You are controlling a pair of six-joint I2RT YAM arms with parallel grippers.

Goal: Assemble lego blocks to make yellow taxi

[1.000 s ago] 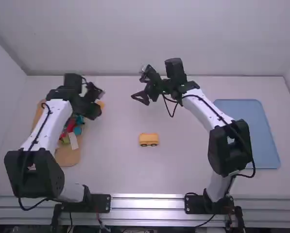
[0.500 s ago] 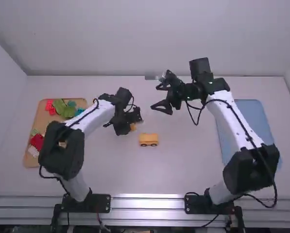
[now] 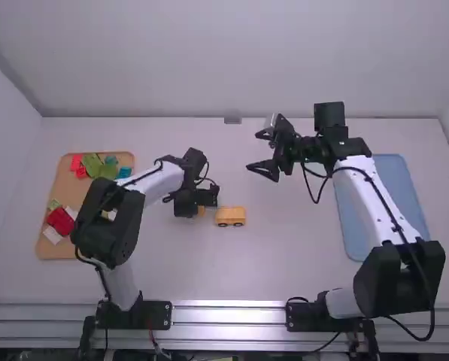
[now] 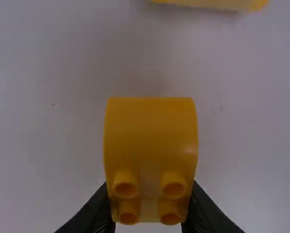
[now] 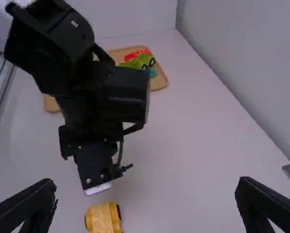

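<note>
Blue tray (image 3: pixel 398 184) right, right arm (image 3: pixel 371 192) above; brown tray (image 3: pixel 65 186), bricks (image 3: pixel 61 220), left. Right gripper (image 3: pixel 254 151) wide; left gripper (image 3: pixel 201 207) holding curved yellow block (image 4: pixel 151 131) near wheeled base (image 3: pixel 230 215). Left wrist view: block's studs (image 4: pixel 174 186).

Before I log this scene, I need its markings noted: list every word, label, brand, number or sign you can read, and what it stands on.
There are none to quote.
Yellow rounded block: no text on the sides that show.
Yellow wheeled block: no readable text.
Red block on the tan tray: too small to tell.
Blue tray: no readable text.
</note>
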